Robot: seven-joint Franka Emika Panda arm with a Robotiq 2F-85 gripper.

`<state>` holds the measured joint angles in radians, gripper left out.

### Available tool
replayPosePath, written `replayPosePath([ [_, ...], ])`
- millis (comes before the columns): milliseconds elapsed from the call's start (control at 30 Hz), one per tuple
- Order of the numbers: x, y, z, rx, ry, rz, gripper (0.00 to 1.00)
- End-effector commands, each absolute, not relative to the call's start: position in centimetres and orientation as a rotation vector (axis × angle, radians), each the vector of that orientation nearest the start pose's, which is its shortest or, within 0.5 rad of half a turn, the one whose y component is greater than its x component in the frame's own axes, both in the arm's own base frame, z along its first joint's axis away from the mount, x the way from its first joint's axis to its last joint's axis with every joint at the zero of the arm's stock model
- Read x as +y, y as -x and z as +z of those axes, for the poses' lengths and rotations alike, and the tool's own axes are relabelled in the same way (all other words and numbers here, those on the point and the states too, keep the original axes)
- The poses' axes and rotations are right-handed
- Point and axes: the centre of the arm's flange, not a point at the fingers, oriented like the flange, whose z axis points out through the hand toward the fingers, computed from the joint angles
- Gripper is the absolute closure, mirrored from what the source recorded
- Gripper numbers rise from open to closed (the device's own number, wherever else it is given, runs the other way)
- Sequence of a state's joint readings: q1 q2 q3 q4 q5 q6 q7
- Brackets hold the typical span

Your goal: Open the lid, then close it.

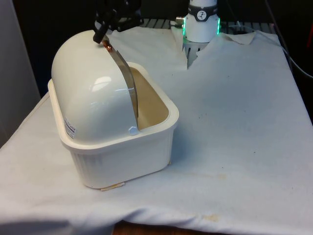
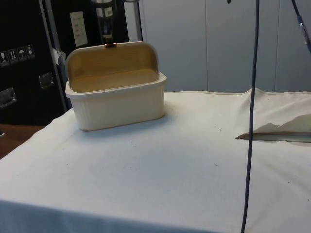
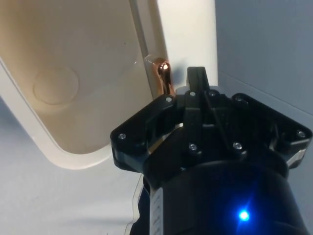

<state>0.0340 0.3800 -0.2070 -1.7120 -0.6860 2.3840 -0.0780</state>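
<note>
I see the cream bread box [image 1: 122, 156] standing on the worktop [image 1: 234, 147] near its far corner on the front view's left, with its domed roll lid [image 1: 90, 98] rolled back so the tan interior [image 2: 114, 80] is exposed in the side view. The gripper [image 1: 103, 40] sits at the top edge of the lid beside the small copper handle [image 3: 165, 73]. I cannot tell whether the fingers are released or clenched on the handle.
</note>
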Motion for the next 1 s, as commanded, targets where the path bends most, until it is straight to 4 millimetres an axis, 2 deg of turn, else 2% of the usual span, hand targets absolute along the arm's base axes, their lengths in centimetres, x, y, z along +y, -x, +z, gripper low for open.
replayPosePath([
  [0,-10.79,-67.55,40.45,0.476,-2.459,0.261,1.00],
  [400,-9.98,-67.51,39.70,0.489,-2.493,0.261,1.00],
  [967,-9.90,-67.45,40.01,0.523,-2.570,0.258,1.00],
])
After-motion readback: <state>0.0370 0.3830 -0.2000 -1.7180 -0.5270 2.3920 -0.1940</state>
